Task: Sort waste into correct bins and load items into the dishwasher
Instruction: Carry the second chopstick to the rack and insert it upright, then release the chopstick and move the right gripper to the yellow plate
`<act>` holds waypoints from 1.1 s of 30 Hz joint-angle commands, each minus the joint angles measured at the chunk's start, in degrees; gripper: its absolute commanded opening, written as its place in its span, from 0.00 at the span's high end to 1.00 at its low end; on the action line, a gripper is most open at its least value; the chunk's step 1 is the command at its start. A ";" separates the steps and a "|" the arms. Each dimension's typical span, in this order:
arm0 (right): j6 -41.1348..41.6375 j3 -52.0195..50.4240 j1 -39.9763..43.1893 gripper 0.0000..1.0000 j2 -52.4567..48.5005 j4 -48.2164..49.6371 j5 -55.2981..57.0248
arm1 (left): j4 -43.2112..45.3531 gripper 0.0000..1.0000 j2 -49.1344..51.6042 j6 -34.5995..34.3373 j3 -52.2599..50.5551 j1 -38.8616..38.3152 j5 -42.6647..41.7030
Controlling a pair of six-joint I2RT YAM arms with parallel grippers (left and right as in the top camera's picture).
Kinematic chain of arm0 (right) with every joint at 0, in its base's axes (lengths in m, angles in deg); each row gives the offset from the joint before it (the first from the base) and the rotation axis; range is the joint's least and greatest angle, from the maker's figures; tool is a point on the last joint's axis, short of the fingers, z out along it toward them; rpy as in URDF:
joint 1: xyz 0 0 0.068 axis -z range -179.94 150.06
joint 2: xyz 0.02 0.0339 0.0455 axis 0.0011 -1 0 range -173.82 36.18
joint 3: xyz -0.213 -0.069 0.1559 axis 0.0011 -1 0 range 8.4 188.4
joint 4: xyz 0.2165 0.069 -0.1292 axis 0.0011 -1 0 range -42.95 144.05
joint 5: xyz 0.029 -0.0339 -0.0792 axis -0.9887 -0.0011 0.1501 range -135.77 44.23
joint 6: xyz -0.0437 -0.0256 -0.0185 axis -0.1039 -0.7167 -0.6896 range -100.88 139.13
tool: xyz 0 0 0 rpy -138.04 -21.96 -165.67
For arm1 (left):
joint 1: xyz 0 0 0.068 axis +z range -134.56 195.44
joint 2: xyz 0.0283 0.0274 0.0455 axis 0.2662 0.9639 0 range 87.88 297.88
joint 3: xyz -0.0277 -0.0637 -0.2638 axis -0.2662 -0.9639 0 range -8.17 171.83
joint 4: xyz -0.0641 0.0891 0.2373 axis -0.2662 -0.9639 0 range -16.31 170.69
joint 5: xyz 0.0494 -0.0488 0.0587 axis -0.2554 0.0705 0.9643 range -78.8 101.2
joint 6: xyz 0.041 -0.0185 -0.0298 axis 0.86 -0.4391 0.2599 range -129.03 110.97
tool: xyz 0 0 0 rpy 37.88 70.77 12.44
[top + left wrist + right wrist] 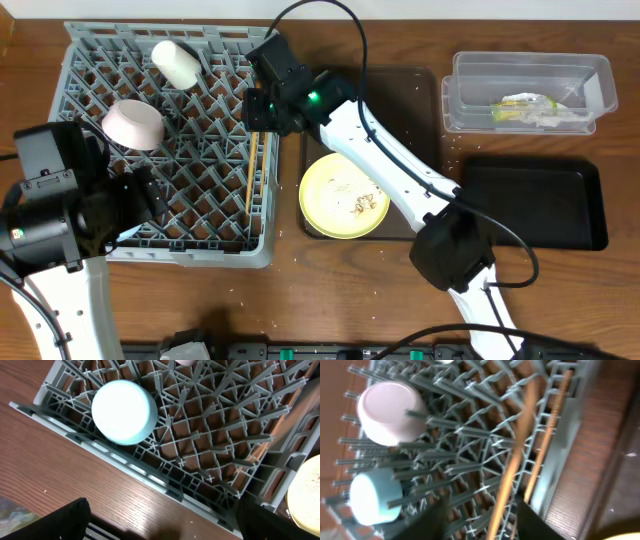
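Observation:
The grey dishwasher rack (90,60) holds a white cup (177,62) and a white bowl (133,123), both turned over. A light blue bowl (124,411) sits upside down near the rack's front edge; my left arm hides it from overhead. My left gripper (162,530) hovers open over the rack (165,482), with nothing between its fingers. My right gripper (485,525) hangs over the rack's right side, jaws apart, with a wooden chopstick (512,475) running loose between them. The pale yellow plate (343,195) carries beige crumbs (362,206).
The plate rests on a dark brown serving tray (400,85). A clear tub (470,105) at the back right holds the yellow-green wrapper (525,106). A shallow black tray (530,200) lies in front of it. A second chopstick (547,442) lies along the rack's edge.

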 commanded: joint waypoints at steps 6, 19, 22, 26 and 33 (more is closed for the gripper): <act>-3.50 1.09 2.60 0.28 1.92 -3.10 -0.28 | -0.15 0.06 -0.13 -0.52 0.94 -0.07 0.70; -14.88 0.11 12.83 0.36 6.69 -25.03 9.16 | -0.15 0.06 -0.15 -0.52 0.94 -0.07 0.70; -18.38 -1.95 14.93 0.40 4.94 -29.86 8.35 | -0.15 0.06 -0.13 -0.52 0.94 -0.07 0.70; -22.38 -7.04 16.31 0.53 3.80 -30.75 4.00 | -0.15 0.06 -0.15 -0.52 0.94 -0.07 0.70; -23.52 -14.78 17.27 0.47 3.78 -27.32 3.06 | -0.15 0.06 -0.13 -0.52 0.94 -0.07 0.70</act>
